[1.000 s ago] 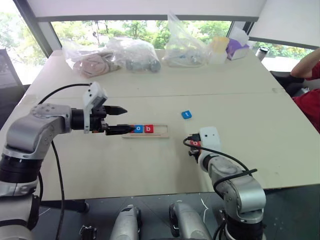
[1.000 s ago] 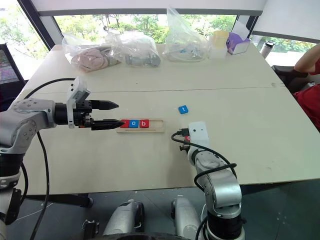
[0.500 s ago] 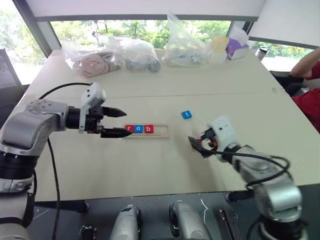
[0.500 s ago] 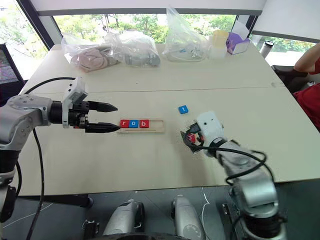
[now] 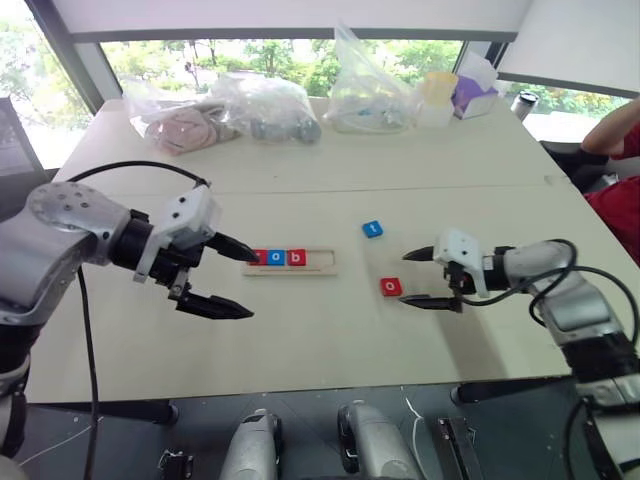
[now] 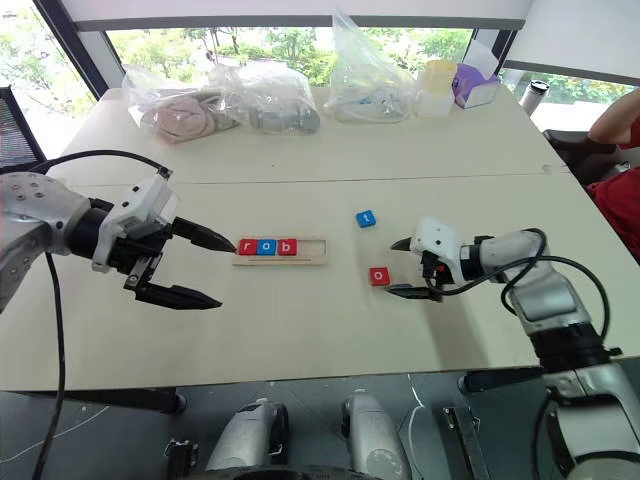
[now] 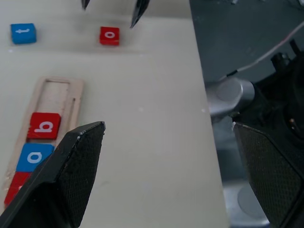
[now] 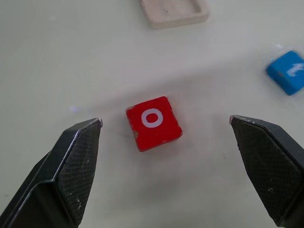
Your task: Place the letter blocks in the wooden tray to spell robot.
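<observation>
Five letter blocks are in view: three red, two blue. Three sit in the wooden tray [image 5: 290, 263], which lies just left of centre in the left eye view: a red r [image 6: 247, 246], a blue o [image 6: 267, 246] and a red b [image 6: 287, 246], side by side at the tray's left end. The two slots at its right end are bare.

Two blocks lie loose on the bench [image 5: 300, 340]. The red o [image 5: 390, 287] is right of the tray, slightly below centre frame. The blue t [image 5: 372, 229] is above it and a little to its left, apart from both the tray and the red o.

The left gripper [image 5: 232, 277] is at left of centre, jaws wide apart and holding nothing. Its upper fingertip appears to lie at the tray's left end; contact cannot be confirmed from these views.

The right gripper [image 5: 414, 278] is at right of centre, jaws wide apart and holding nothing. In the right wrist view the red o lies on the bench ahead of the two fingers, touching neither.

Three clear plastic bags [image 5: 370, 95] lie along the far edge of the bench, at upper centre.
</observation>
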Robot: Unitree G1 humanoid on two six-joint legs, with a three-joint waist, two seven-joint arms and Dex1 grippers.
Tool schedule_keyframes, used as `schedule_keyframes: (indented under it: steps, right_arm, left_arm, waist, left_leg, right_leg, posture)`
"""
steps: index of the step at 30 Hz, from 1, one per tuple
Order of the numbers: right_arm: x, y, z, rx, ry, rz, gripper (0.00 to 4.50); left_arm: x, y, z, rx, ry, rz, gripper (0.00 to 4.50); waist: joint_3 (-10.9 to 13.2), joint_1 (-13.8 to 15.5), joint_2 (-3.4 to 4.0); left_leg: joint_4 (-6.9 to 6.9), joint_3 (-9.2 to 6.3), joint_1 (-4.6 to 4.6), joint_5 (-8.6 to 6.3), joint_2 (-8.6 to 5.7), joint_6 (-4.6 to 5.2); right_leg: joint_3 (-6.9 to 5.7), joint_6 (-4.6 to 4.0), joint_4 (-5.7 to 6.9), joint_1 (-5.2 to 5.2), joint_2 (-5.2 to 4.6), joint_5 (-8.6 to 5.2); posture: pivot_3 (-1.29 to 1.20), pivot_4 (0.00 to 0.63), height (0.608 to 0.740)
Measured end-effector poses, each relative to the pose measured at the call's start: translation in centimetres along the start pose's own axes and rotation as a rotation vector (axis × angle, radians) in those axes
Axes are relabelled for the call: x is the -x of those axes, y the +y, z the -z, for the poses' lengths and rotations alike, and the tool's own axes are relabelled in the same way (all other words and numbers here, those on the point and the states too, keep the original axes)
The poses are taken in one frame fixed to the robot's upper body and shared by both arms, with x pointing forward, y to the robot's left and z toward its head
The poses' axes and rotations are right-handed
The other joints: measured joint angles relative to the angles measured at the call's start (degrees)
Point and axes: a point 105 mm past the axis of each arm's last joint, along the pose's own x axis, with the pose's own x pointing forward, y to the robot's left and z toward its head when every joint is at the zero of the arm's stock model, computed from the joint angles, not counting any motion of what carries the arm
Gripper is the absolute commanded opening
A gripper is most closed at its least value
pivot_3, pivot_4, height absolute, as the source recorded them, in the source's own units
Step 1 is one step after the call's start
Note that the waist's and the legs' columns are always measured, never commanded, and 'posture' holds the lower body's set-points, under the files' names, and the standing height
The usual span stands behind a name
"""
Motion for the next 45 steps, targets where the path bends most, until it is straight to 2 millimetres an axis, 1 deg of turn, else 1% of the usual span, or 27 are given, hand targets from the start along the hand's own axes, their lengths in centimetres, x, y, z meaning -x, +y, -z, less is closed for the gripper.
schedule_keyframes:
  steps: [3, 5, 6, 8, 10, 13, 15, 19, 21, 22, 25, 28, 30, 31, 32, 35, 37, 38, 40, 42, 45]
  right_arm:
    - [-1.4, -0.1, 1.0, 0.005, 0.015, -0.038, 4.44]
    - [-1.5, -0.3, 1.0, 0.033, 0.012, -0.045, 4.44]
    - [-1.6, -0.4, 1.0, 0.050, 0.011, -0.049, 4.21]
    - [-1.7, -0.3, 1.1, 0.075, 0.009, -0.065, 3.62]
    - [-1.7, -0.1, 1.3, 0.091, 0.011, -0.080, 2.62]
    - [-1.7, 0.1, 1.7, 0.094, 0.014, -0.101, 1.18]
    - [-1.5, 0.1, 1.9, 0.074, 0.017, -0.098, 1.15]
    - [-1.5, 0.1, 2.0, 0.017, 0.010, -0.086, 1.15]
    - [-1.7, 0.1, 1.5, -0.043, -0.009, -0.071, 1.15]
    - [-2.1, 0.0, 0.9, -0.081, -0.028, -0.065, 1.15]
    - [-3.6, 0.1, -2.6, -0.111, -0.110, -0.086, 1.15]
    - [-4.8, -0.1, -7.2, -0.024, -0.171, -0.122, 1.15]
    - [-5.9, -0.4, -9.1, 0.028, -0.179, -0.124, 1.15]
    - [-6.5, -0.5, -9.5, 0.042, -0.172, -0.121, 1.15]
    - [-7.3, -0.7, -9.7, 0.053, -0.156, -0.119, 1.15]
    - [-9.7, -1.3, -8.5, 0.061, -0.068, -0.105, 1.15]
    - [-10.6, -2.1, -7.7, 0.059, -0.018, -0.081, 1.15]
    - [-11.0, -2.6, -7.4, 0.056, -0.002, -0.073, 1.15]
    - [-11.3, -3.3, -7.8, 0.081, 0.015, -0.057, 1.15]
    - [-11.3, -4.0, -7.8, 0.096, 0.040, -0.044, 1.15]
    - [-11.6, -4.2, -7.7, 0.105, 0.047, -0.051, 1.15]
  left_arm:
    - [-0.1, -0.3, -0.9, -0.008, -0.030, -0.019, 4.50]
    - [0.0, -0.3, -0.9, 0.004, -0.037, -0.037, 4.50]
    - [0.0, -0.4, -0.7, 0.009, -0.035, -0.044, 4.50]
    - [0.0, -0.5, -0.2, 0.032, -0.028, -0.049, 4.50]
    - [0.0, -0.5, -0.1, 0.052, -0.031, -0.054, 4.50]
    - [0.4, -0.4, -0.4, 0.057, -0.047, -0.072, 4.50]
    - [0.5, -0.4, -0.5, 0.056, -0.048, -0.079, 4.50]
    - [0.4, -0.4, -0.2, 0.059, -0.045, -0.081, 4.50]
    - [0.5, -0.2, -0.1, 0.061, -0.047, -0.087, 4.50]
    - [0.7, 0.0, 0.0, 0.072, -0.050, -0.095, 4.50]
    - [1.5, 0.8, 0.9, 0.103, -0.038, -0.139, 4.50]
    - [3.3, 1.5, 4.4, 0.174, 0.069, -0.219, 4.50]
    - [4.6, 2.4, 5.9, 0.224, 0.083, -0.280, 4.50]
    - [5.1, 2.7, 6.2, 0.233, 0.080, -0.301, 4.50]
    - [5.5, 3.0, 6.3, 0.235, 0.079, -0.320, 4.50]
    - [6.4, 3.5, 6.1, 0.229, 0.069, -0.357, 4.50]
    - [6.7, 3.5, 5.8, 0.219, 0.066, -0.374, 4.50]
    - [6.9, 3.5, 5.9, 0.222, 0.064, -0.381, 4.50]
    - [6.8, 3.3, 6.2, 0.232, 0.065, -0.386, 4.50]
    - [6.3, 3.0, 6.4, 0.239, 0.057, -0.378, 4.50]
    - [5.9, 2.6, 6.3, 0.250, 0.045, -0.375, 4.50]
  waist:
    - [0.01, 0.09, 0.00]
    - [0.01, 0.02, 0.00]
    - [0.01, 0.01, 0.00]
    - [0.01, 0.00, 0.00]
    - [0.01, 0.03, -0.01]
    - [0.01, 0.09, -0.02]
    - [0.01, 0.16, -0.01]
    - [0.01, 0.30, -0.01]
    - [0.01, 0.24, -0.01]
    - [0.01, 0.09, -0.01]
    - [0.05, -0.39, 0.05]
    - [0.09, -1.04, 0.13]
    - [0.10, -0.84, 0.10]
    - [0.11, -0.65, 0.07]
    - [0.11, -0.37, 0.07]
    - [0.12, 0.10, 0.07]
    - [0.12, 0.03, 0.07]
    - [0.12, -0.06, 0.07]
    - [0.12, -0.14, 0.07]
    - [0.12, -0.17, 0.06]
    - [0.11, -0.15, 0.04]
  left_leg:
    - [0.05, 0.02, -0.02, 0.00, -0.02, 0.00]
    - [0.07, 0.02, 0.01, 0.00, -0.02, 0.00]
    - [0.08, 0.02, 0.04, 0.00, -0.02, 0.00]
    - [0.09, 0.02, 0.15, 0.00, -0.02, 0.00]
    - [0.12, 0.00, 0.34, 0.00, -0.01, -0.01]
    - [0.14, 0.00, 0.77, 0.00, -0.02, -0.01]
    - [0.11, -0.03, 0.94, 0.00, 0.00, -0.01]
    - [0.11, -0.03, 0.94, 0.00, 0.00, -0.01]
    - [0.08, -0.02, 0.94, 0.00, 0.00, -0.01]
    - [0.07, -0.01, 0.94, 0.00, 0.01, -0.01]
    - [-0.04, 0.10, 0.94, 0.00, 0.00, -0.01]
    - [-0.20, 0.13, 0.94, 0.00, 0.05, -0.01]
    - [-0.20, 0.09, 0.89, 0.00, 0.10, -0.01]
    - [-0.20, 0.10, 0.85, 0.00, 0.10, -0.01]
    - [-0.19, 0.12, 0.82, 0.00, 0.09, -0.01]
    - [-0.08, 0.21, 0.45, 0.00, 0.05, -0.01]
    - [0.10, 0.27, -0.07, 0.01, -0.01, -0.02]
    - [0.12, 0.36, -0.11, 0.01, -0.02, -0.02]
    - [0.10, 0.42, -0.10, 0.01, -0.03, -0.01]
    - [0.06, 0.41, -0.10, 0.01, -0.02, -0.01]
    - [0.01, 0.35, -0.04, 0.01, 0.02, -0.02]
  right_leg:
    - [0.01, 0.08, -0.01, 0.02, -0.06, 0.04]
    - [0.04, 0.10, -0.01, 0.06, -0.08, 0.04]
    - [0.04, 0.09, -0.01, 0.09, -0.08, 0.05]
    - [0.03, 0.05, -0.01, 0.22, -0.07, 0.02]
    - [0.03, -0.05, -0.01, 0.43, -0.06, -0.03]
    - [0.05, -0.04, -0.02, 0.84, -0.12, -0.07]
    - [0.12, 0.02, -0.01, 0.99, -0.16, -0.12]
    - [0.14, -0.08, -0.01, 0.99, -0.16, -0.06]
    - [0.21, -0.08, 0.00, 0.94, -0.16, -0.05]
    - [0.23, -0.08, 0.04, 0.89, -0.14, -0.05]
    - [0.41, -0.08, 0.16, 0.67, 0.00, -0.03]
    - [0.46, -0.08, 0.30, 0.48, 0.08, -0.03]
    - [0.36, -0.12, 0.30, 0.46, 0.12, -0.06]
    - [0.34, -0.14, 0.28, 0.44, 0.11, -0.07]
    - [0.34, -0.15, 0.26, 0.42, 0.07, -0.08]
    - [0.38, -0.12, 0.16, 0.20, -0.13, -0.09]
    - [0.49, -0.04, 0.13, -0.21, -0.20, -0.03]
    - [0.56, 0.14, 0.08, -0.23, -0.22, 0.08]
    - [0.62, 0.19, 0.02, -0.23, -0.24, 0.11]
    - [0.61, 0.22, 0.01, -0.23, -0.23, 0.12]
    - [0.58, 0.23, 0.09, -0.23, -0.13, 0.12]
  posture:
    - [0.00, 0.150, 0.740]
    - [0.00, 0.150, 0.740]
    - [0.00, 0.150, 0.740]
    - [0.00, 0.150, 0.740]
    - [0.00, 0.150, 0.740]
    - [0.00, 0.150, 0.740]
    - [0.00, 0.150, 0.740]
    - [0.00, 0.150, 0.740]
    - [0.00, 0.150, 0.740]
    - [0.00, 0.150, 0.740]
    - [0.00, 0.150, 0.740]
    - [0.00, 0.150, 0.740]
    - [0.00, 0.150, 0.740]
    - [0.00, 0.150, 0.740]
    - [0.00, 0.150, 0.740]
    - [0.00, 0.150, 0.740]
    - [0.00, 0.150, 0.740]
    - [0.00, 0.150, 0.740]
    - [0.00, 0.150, 0.740]
    - [0.00, 0.150, 0.740]
    - [0.00, 0.150, 0.740]
